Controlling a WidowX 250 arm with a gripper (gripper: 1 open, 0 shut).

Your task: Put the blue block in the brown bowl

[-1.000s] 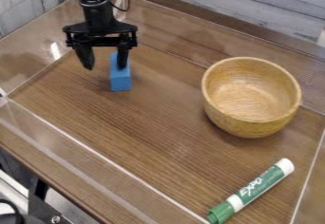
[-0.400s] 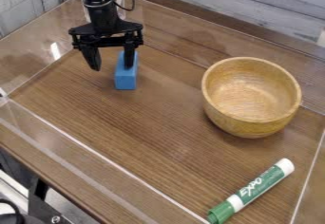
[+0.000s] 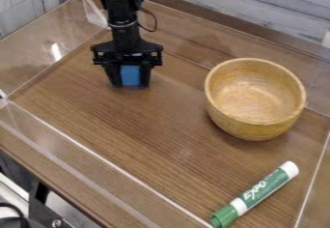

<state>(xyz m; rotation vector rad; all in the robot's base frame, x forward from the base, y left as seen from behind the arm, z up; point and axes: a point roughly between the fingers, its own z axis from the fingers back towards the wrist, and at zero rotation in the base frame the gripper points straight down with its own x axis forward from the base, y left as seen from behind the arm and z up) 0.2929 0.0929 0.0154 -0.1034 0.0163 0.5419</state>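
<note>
Even, bright indoor light gives pale glare on the clear tray wall [image 3: 52,48] at nine o'clock, soft shadows, and a slightly coarse picture.

The worktop [image 3: 154,155] is showing dark wood grain with a soft sheen; the brown bowl [image 3: 256,98] is looking like pale matt wood; the blue block [image 3: 129,74] is appearing smooth.
</note>
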